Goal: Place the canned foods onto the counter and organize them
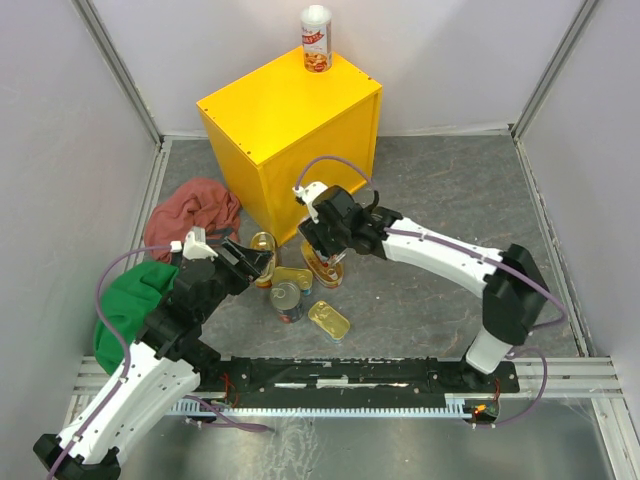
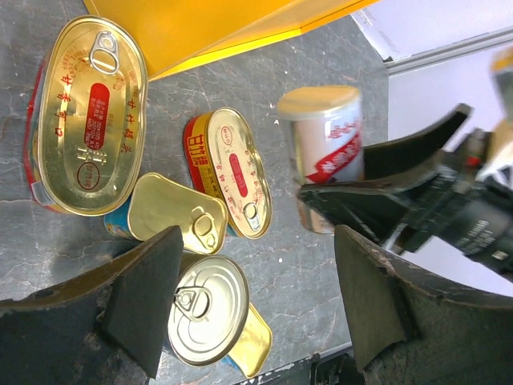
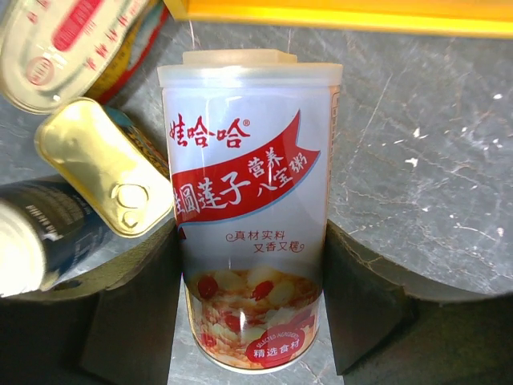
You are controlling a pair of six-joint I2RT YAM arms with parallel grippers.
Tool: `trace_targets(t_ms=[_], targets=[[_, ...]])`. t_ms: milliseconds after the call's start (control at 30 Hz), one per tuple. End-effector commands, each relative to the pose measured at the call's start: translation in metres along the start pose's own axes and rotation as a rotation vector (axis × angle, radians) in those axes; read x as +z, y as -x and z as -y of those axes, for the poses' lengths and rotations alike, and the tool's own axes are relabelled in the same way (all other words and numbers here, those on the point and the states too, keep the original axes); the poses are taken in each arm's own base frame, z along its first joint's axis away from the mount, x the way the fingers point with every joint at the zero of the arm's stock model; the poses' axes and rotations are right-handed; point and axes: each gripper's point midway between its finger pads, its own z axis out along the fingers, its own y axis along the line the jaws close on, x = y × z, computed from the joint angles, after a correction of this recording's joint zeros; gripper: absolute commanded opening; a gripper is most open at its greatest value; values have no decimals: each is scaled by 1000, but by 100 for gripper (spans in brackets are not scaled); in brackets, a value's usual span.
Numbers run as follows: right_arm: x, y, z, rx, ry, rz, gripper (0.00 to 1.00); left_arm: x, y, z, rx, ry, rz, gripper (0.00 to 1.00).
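One tall white-topped can [image 1: 316,38] stands on the far corner of the yellow counter [image 1: 270,120]. My right gripper [image 1: 325,250] is shut on the second tall can [image 3: 250,160], which is held up above the floor in front of the counter; it also shows in the left wrist view [image 2: 325,148]. My left gripper [image 2: 256,305] is open and empty, hovering over the dark round can [image 2: 208,309]. Two oval gold tins [image 2: 88,112] [image 2: 232,168] and two rectangular gold tins [image 2: 172,212] [image 2: 252,345] lie on the floor nearby.
A red cloth [image 1: 190,210] and a green cloth [image 1: 130,305] lie at the left beside my left arm. Grey walls enclose the stone-patterned floor [image 1: 450,190]. The arm rail [image 1: 350,375] runs along the near edge.
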Motion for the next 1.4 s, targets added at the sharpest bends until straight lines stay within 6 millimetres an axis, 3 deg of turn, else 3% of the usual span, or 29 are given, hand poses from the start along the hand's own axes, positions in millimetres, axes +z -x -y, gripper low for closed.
trace_targets(t_ms=[0, 400, 667, 933, 1100, 1367], targets=[[-70, 93, 8, 72, 5, 351, 1, 0, 6, 14, 16, -52, 22, 82], [-215, 200, 42, 81, -80, 761, 1, 1, 9, 21, 40, -66, 22, 82], [-278, 256, 73, 82, -147, 999, 1, 4, 8, 34, 67, -114, 2, 82], [-302, 309, 123, 111, -206, 1207, 1, 6, 5, 55, 123, -188, -41, 82], [-289, 334, 152, 128, -220, 1286, 1, 7, 3, 65, 167, -217, -73, 82], [-248, 357, 183, 113, -231, 1366, 1, 6, 9, 74, 226, -221, -73, 82]])
